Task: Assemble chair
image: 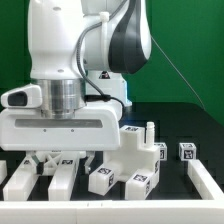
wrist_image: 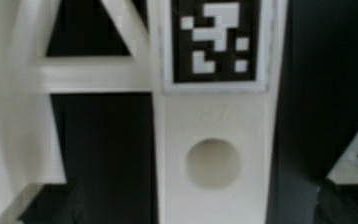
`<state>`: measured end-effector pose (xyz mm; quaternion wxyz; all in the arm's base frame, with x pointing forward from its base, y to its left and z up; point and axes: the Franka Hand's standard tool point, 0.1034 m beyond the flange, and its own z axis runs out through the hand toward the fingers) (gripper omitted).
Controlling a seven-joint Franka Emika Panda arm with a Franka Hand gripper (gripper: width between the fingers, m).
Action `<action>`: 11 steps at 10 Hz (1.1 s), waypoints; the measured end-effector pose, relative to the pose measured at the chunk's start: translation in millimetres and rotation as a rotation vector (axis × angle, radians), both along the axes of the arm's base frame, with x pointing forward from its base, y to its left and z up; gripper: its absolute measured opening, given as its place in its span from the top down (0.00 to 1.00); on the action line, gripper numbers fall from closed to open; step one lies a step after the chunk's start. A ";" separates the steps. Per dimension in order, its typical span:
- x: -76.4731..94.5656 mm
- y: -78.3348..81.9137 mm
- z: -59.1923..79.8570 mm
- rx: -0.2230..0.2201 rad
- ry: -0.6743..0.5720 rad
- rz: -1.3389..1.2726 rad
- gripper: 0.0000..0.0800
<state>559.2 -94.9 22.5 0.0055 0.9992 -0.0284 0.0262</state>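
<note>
The chair parts [image: 128,152] look like smooth, matt white plastic. The robot arm [image: 60,40] wears a glossy white shell, and the table [image: 190,128] is dull black.

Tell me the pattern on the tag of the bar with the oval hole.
Black-and-white blocks. The tag, on the bar, is clearest in the wrist view.

Two long white plastic bars [image: 60,180] lie side by side by the dark worktop's [image: 195,125] edge nearest the exterior camera, beneath the arm's white two-finger hand [image: 63,160]. To the exterior view's right of them stands a white blocky plastic piece with an upright post [image: 135,150], with small white tagged plastic blocks [image: 187,152] beside and before it.
</note>
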 end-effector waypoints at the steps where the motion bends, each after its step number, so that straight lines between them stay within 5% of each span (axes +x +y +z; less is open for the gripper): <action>1: -1.5 -0.4 -3.1 -0.001 0.005 0.000 0.19; 4: -1.7 -0.4 -3.4 -0.001 0.005 0.000 0.21; 6: -1.7 -0.5 -3.3 -0.001 0.005 0.000 0.65; 11: -1.8 -0.4 -3.4 -0.001 0.005 0.000 0.65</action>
